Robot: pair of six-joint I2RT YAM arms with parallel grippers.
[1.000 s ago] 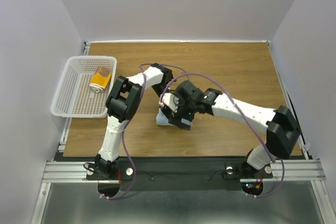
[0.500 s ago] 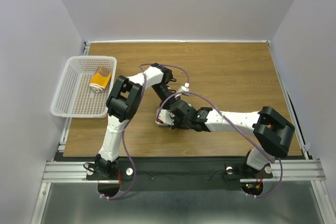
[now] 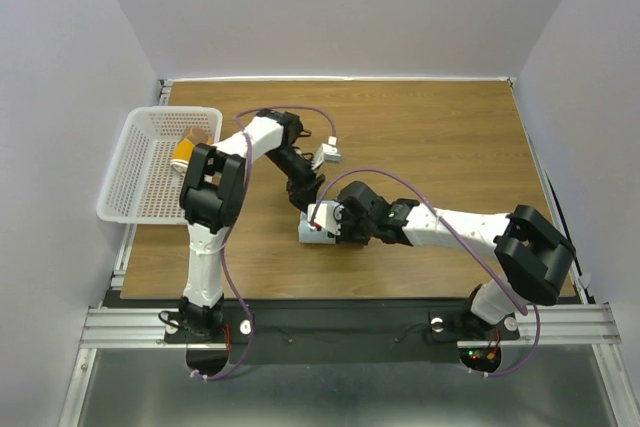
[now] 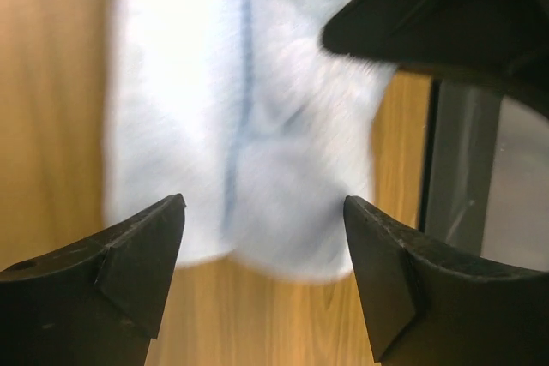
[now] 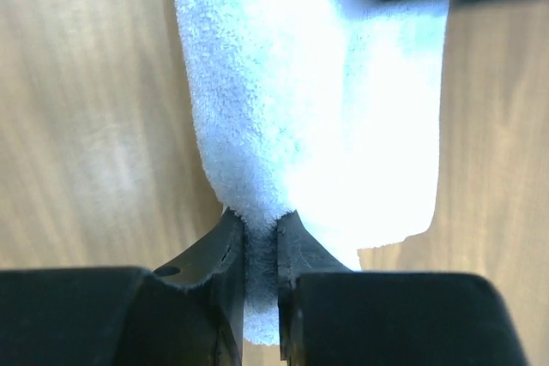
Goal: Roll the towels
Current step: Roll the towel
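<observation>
Spreading across the view, the wooden table [image 3: 450, 147] is bearing a white basket [image 3: 120, 172] at its left edge, with the mustard-yellow towel [image 3: 188, 155] lying rolled inside. The light blue towel [image 5: 300, 83] is sitting bundled near the table's middle. The right gripper [image 5: 261, 237] is pinching its edge, while the left gripper [image 4: 262, 207] is hanging over it with jaws spread.

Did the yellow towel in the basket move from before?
No. The yellow towel sits at the same spot near the far right corner of the white basket; the left arm now covers part of it.
</observation>
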